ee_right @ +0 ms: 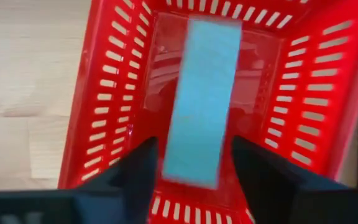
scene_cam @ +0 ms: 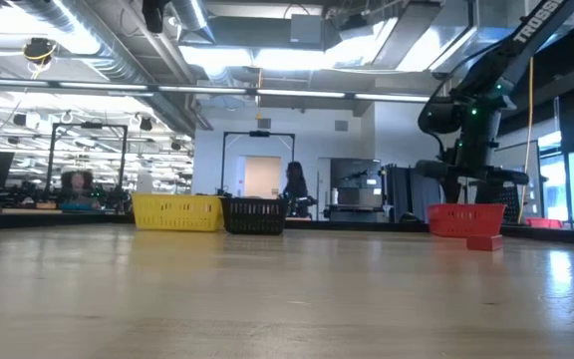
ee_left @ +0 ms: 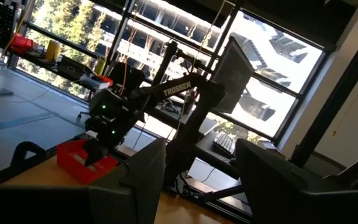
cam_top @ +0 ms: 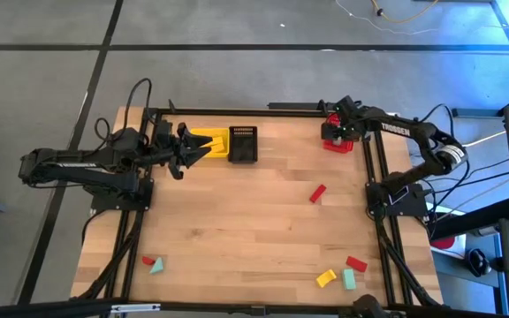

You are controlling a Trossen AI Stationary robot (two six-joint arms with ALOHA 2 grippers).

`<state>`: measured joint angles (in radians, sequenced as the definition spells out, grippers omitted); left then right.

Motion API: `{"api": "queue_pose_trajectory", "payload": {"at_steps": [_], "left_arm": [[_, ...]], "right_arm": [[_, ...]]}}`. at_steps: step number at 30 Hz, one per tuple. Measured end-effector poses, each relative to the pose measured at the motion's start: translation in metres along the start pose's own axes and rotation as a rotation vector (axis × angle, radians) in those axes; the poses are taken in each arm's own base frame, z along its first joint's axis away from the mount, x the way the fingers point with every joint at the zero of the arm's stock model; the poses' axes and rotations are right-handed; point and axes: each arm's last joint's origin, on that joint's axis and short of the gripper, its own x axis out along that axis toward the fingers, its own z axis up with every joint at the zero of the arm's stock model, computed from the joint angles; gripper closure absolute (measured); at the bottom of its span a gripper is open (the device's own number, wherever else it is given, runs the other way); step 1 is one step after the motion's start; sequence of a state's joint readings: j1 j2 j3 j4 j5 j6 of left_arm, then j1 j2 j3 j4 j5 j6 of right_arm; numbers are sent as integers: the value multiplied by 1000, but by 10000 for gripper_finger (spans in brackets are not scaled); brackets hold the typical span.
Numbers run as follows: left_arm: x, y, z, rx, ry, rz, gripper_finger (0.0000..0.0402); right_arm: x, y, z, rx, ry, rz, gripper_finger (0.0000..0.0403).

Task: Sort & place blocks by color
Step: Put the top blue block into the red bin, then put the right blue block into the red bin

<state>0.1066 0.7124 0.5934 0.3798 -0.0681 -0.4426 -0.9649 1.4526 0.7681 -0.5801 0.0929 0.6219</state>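
Fingers of the right gripper [ee_right: 191, 165] stand apart over the red basket [ee_right: 110, 93] at the bench's far right corner, a pale teal block [ee_right: 201, 99] between them; whether it is gripped or already dropping I cannot tell. The left gripper [cam_top: 186, 150] waits part-open by the yellow basket [cam_top: 215, 141] and black basket [cam_top: 243, 144] along the far edge. Most sorting looks undone: a red block [cam_top: 317, 193] lies mid-bench toward the right, red, yellow and teal pieces [cam_top: 341, 274] near the near right corner, two more pieces [cam_top: 153, 263] near the near left corner.
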Motion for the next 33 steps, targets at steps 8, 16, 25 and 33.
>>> {"api": "queue_pose_trajectory", "payload": {"at_steps": [8, 16, 25, 33], "left_arm": [[0, 0, 0, 0, 0, -1, 214], [0, 0, 0, 0, 1, -2, 214], [0, 0, -2, 0, 34, -27, 214], [-1, 4, -12, 42, 144, -3, 223]], "right_arm": [[-45, -3, -6, -55, -113, 112, 78], [-132, 16, -51, -273, -250, 669, 80], [-203, 36, -100, -549, -385, 1257, 80], [-202, 52, -124, -780, -367, 1298, 80]]}}
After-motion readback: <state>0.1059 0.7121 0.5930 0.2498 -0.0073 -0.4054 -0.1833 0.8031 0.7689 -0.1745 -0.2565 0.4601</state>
